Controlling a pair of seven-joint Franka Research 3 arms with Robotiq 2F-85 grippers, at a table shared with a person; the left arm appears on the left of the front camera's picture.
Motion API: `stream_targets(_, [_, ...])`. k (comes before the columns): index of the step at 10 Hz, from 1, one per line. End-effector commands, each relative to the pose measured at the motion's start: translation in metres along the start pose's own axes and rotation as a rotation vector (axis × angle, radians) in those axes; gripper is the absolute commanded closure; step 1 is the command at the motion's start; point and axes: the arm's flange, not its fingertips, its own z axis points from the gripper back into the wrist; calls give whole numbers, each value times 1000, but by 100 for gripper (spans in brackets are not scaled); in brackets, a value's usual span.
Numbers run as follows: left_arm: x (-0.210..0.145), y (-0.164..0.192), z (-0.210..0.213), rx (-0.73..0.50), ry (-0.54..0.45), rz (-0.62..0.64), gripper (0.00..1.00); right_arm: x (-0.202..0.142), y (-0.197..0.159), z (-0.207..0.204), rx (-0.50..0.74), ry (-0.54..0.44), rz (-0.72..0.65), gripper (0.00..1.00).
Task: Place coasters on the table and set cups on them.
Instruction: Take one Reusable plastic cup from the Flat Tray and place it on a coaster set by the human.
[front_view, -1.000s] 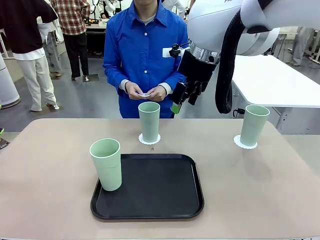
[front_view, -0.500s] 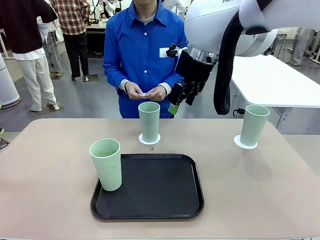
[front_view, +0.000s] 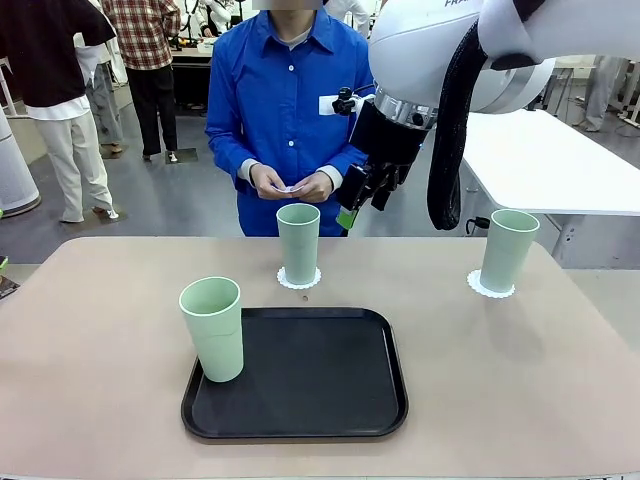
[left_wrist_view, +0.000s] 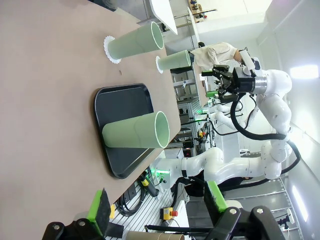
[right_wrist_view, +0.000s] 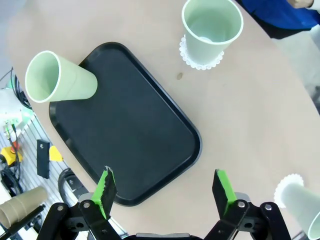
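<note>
- The right gripper (right_wrist_view: 165, 192) has its two green fingers wide open. Nothing is between them.
- It hangs high over the table (right_wrist_view: 250, 115) and looks down.
- The black tray (right_wrist_view: 135, 125) lies under the gap between the fingers and out past their tips.
- The tray cup (right_wrist_view: 60, 77) stands on a corner of the tray. It is out past the finger on the picture's left, well apart from it.
- The middle cup (right_wrist_view: 212, 25) sits on the middle coaster (right_wrist_view: 200, 62), far ahead of the other finger.
- The end cup (right_wrist_view: 305, 202) sits on the end coaster (right_wrist_view: 285, 182), off to the outer side of that same finger.
- The left gripper (left_wrist_view: 156, 205) is wide open too and holds nothing.
- All three cups stand far out in front of its fingers, and the tray cup is the nearest.
- The person's hands (front_view: 290, 183) hold a small white thing. I cannot tell what it is.
</note>
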Motion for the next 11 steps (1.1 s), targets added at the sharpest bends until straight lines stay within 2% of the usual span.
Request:
stream_targets(1, [-1,-1,0,-12,-4,-8,0,-5,2,-3,-2,-16,-10,0])
stream_targets(3, [-1,-1,0,-12,-4,-8,0,0,0,0,0,0,0,0])
stream_targets(5, [-1,-1,0,-12,-4,-8,0,-41,-42,17,10,-6,-186,0])
stream_targets(8, [-1,-1,0,-12,-4,-8,0,-131,-114,55,-69,-52,-495,0])
stream_targets(10, [-1,-1,0,-12,-4,-8,0,-190,-137,72,-104,-63,-650,0])
stream_targets(11, [-1,-1,0,-12,-4,-8,0,-207,-145,76,-108,-60,-690,0])
